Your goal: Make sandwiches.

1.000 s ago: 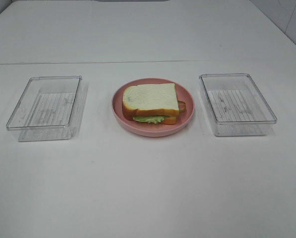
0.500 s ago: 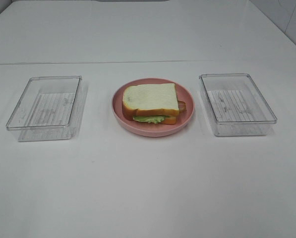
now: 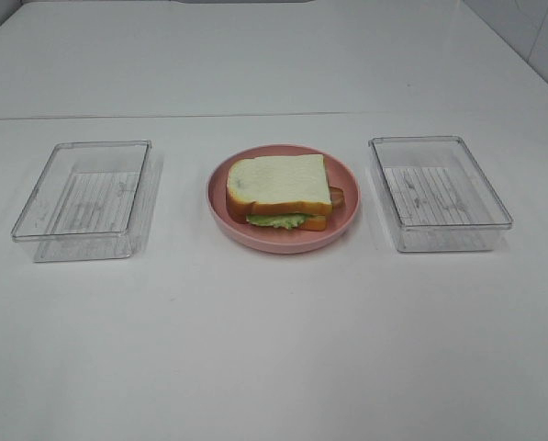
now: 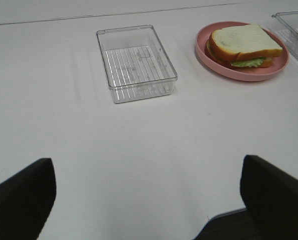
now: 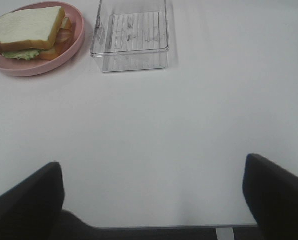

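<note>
Nearest the cameras, both end effectors hang back over the near edge of the bench (image 3: 274, 349), each with its dark fingers spread wide and nothing between them: the left end effector (image 4: 146, 197) and the right end effector (image 5: 153, 197) are both empty (neither shows in the high view at all).

Farther out, two clear trays sit on the bench, the left tray (image 3: 83, 200) and the right tray (image 3: 439, 193), both with nothing in them.

Between the trays, well ahead of both arms, the pink plate (image 3: 220, 207) carries the sandwich (image 3: 278, 188): a white slice on top, green lettuce showing at its near edge, a bit of bacon poking out on the right side, a bottom slice beneath. Its long axis runs roughly side to side across the bench.

The plate lies forward and inward from each end effector; the right arm looks nearer. By my reading the stack looks finished, with no loose ingredients in sight.
</note>
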`<act>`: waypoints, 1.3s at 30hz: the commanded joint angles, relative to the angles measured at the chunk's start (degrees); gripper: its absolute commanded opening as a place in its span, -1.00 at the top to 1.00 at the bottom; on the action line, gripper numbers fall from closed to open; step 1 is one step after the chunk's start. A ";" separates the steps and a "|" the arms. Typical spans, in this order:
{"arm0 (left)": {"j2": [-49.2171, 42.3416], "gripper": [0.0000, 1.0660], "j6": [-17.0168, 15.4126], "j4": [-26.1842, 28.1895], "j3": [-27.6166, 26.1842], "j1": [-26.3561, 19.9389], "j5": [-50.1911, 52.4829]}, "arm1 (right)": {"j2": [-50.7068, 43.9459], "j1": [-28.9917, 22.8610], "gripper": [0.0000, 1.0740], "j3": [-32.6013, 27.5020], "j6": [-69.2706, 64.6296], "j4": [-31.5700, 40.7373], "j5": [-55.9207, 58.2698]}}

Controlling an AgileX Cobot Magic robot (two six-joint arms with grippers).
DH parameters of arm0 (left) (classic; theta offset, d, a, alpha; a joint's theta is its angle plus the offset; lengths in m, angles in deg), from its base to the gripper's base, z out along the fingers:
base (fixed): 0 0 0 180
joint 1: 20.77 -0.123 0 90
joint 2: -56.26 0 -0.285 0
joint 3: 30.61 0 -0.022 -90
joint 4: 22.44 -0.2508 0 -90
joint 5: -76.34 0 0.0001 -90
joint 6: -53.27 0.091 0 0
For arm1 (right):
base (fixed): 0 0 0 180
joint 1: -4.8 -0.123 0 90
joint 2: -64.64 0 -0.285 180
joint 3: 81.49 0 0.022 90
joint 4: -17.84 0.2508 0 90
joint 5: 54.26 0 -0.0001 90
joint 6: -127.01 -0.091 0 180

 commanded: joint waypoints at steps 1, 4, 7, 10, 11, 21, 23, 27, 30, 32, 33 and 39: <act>-1.32 -0.71 0.23 0.57 0.11 -2.75 0.57 | -1.20 -0.06 -0.75 0.00 0.34 0.29 -0.29; -1.38 -0.71 0.17 0.57 0.11 -8.19 0.57 | -1.20 -0.06 -0.75 0.00 0.34 0.29 -0.29; -1.38 -0.71 0.17 0.57 0.11 -8.37 0.57 | -1.20 -0.06 -0.75 0.00 0.34 0.34 -0.29; -1.38 -0.71 0.17 0.57 0.11 -8.37 0.57 | -1.20 -0.06 -0.75 0.00 0.34 0.34 -0.29; -1.38 -0.71 0.17 0.57 0.11 -8.37 0.57 | -1.20 -0.06 -0.75 0.00 0.34 0.34 -0.29; -1.38 -0.71 0.17 0.57 0.11 -8.37 0.57 | -1.20 -0.63 -0.75 0.00 0.34 0.29 -0.29; -1.38 -0.71 0.17 0.57 0.11 -8.37 0.57 | -1.20 -0.63 -0.75 0.00 0.34 0.29 -0.29; -1.38 -0.71 0.17 0.57 0.11 -8.37 0.57 | -1.20 -0.63 -0.75 0.00 0.34 0.29 -0.29; -1.38 -0.71 0.17 0.57 0.11 -8.37 0.57 | -1.20 -0.63 -0.75 0.00 0.34 0.29 -0.29; -1.32 -0.71 0.17 0.57 0.11 -8.37 0.57 | -1.20 -0.63 -0.75 0.00 0.34 0.29 -0.29; -1.32 -0.71 0.17 0.57 0.11 -8.37 0.57 | -1.20 -0.63 -0.75 0.00 0.34 0.29 -0.29; -1.09 -0.71 0.17 0.57 0.11 -8.37 0.57 | -1.20 -0.63 -0.75 0.00 0.34 0.29 -0.29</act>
